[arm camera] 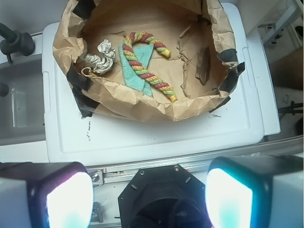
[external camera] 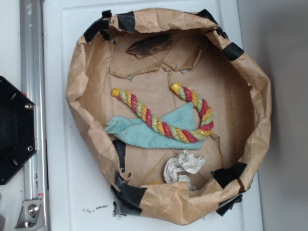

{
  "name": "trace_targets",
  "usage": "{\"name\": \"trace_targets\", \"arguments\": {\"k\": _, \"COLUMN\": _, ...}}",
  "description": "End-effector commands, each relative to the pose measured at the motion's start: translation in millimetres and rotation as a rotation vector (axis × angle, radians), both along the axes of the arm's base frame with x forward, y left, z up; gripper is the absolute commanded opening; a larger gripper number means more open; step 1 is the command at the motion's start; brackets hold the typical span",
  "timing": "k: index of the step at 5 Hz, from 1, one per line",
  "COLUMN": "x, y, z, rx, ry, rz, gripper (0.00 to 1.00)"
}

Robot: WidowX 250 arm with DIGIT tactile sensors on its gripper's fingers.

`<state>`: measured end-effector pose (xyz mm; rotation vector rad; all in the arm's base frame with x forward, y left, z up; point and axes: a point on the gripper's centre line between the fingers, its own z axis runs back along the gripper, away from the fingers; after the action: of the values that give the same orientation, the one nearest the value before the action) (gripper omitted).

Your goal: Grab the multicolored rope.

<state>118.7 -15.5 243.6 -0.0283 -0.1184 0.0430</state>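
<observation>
- A brown paper basin, its rim patched with black tape, sits on a white bench.
- The multicolored rope, twisted red, yellow and pale green with yellow ends, lies on the basin floor bent in a hook shape.
- The rope's long straight run crosses over a teal cloth; its hooked end curls back beside the cloth.
- A crumpled white paper ball rests near the cloth, apart from the rope.
- A dark flat scrap lies by the basin's far wall.
- In the wrist view the hand is well back from the basin, its two fingers spread wide apart, holding nothing.
</observation>
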Motion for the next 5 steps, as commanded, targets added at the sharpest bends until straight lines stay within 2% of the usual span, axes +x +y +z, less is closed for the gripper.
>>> {"name": "trace_targets", "arguments": {"k": 1, "x": 0.0, "y": 0.0, "z": 0.0, "rx": 0.0, "ry": 0.0, "rz": 0.0, "gripper": 1.0}}
{"name": "trace_targets", "arguments": {"k": 2, "x": 49.4, "y": 3.1, "z": -28.9, "rx": -0.01, "ry": -0.197, "rz": 0.139, "gripper": 1.0}}
{"name": "trace_targets", "arguments": {"k": 3, "x": 92.0, "y": 6.8, "z": -64.1, "rx": 0.066, "ry": -0.058, "rz": -0.009, "gripper": 1.0}}
{"name": "trace_targets", "arguments": {"k": 5, "x": 92.0, "y": 6.8, "z": -64.1, "rx": 0.066, "ry": -0.058, "rz": -0.009, "gripper": 1.0}}
